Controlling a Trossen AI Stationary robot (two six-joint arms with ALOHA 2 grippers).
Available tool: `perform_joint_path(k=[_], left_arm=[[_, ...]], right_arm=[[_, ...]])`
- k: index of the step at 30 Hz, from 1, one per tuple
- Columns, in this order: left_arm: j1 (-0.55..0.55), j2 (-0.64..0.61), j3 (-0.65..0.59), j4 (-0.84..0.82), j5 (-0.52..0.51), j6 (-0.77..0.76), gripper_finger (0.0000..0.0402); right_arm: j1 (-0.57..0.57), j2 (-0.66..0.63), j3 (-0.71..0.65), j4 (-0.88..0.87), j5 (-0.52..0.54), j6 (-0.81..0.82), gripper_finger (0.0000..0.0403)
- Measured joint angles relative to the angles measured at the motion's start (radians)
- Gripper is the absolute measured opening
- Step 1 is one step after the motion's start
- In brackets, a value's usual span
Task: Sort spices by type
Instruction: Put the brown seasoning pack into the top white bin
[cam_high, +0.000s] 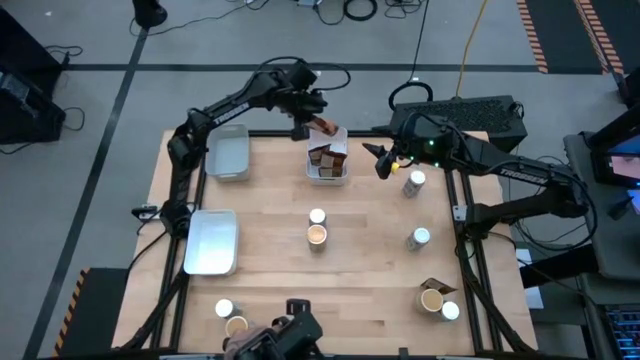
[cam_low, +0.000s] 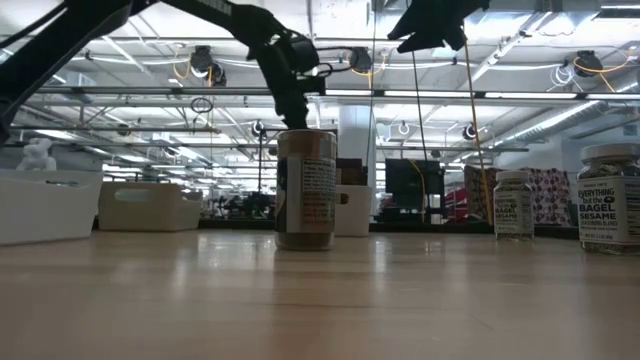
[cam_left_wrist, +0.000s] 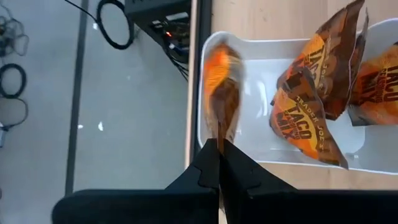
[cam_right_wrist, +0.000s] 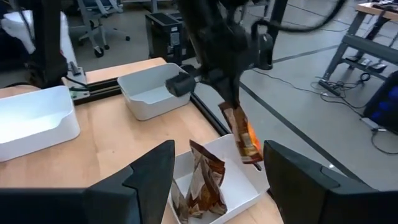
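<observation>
Left jaws (cam_left_wrist: 219, 155), clamped on 1 packet (cam_left_wrist: 222, 93), hang over the packet tray (cam_high: 327, 176); we judge release comes next. Right jaws (cam_high: 383, 160) wait apart beside it.

My left claw (cam_left_wrist: 219, 149) is shut on one taco mix packet (cam_left_wrist: 222, 93), brown and orange, hanging edge-down over the white tray (cam_high: 327, 176) at the middle of the bench's far edge. More taco packets (cam_left_wrist: 311, 93) already stand upright in that tray, leaning on each other. Jars on the bench, all upright: a white-topped jar (cam_high: 317, 216) touching a tan-topped jar (cam_high: 317, 235) at centre; two white-topped jars (cam_high: 415, 182) well apart along the right edge; tan-topped jar (cam_high: 432, 299) with a white-topped one (cam_high: 450, 311) and a brown packet (cam_high: 434, 285) near the right near corner; a white-topped (cam_high: 224, 309) and tan-topped pair (cam_high: 236, 326) at the near edge, left side.
</observation>
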Motion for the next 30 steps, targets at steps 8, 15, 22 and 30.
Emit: perform_joint_path(k=[8, 15, 22, 30], left_arm=[[-0.006, 0.027, -0.001, -0.010, -0.003, -0.002, 0.0001], [-0.036, 0.027, -0.001, -0.007, -0.045, -0.002, 0.0001], [-0.078, 0.066, -0.001, -0.019, -0.162, -0.003, 0.0001], [-0.116, 0.099, -0.001, -0.058, -0.221, -0.023, 0.0001]], right_arm=[[-0.025, 0.000, 0.000, -0.004, -0.033, 0.000, 0.0226], [-0.046, 0.000, 0.000, -0.007, -0.033, -0.006, 0.0226], [-0.068, 0.000, 0.000, -0.005, -0.032, -0.006, 0.0226], [-0.068, 0.000, 0.000, -0.004, -0.032, -0.003, 0.0226]])
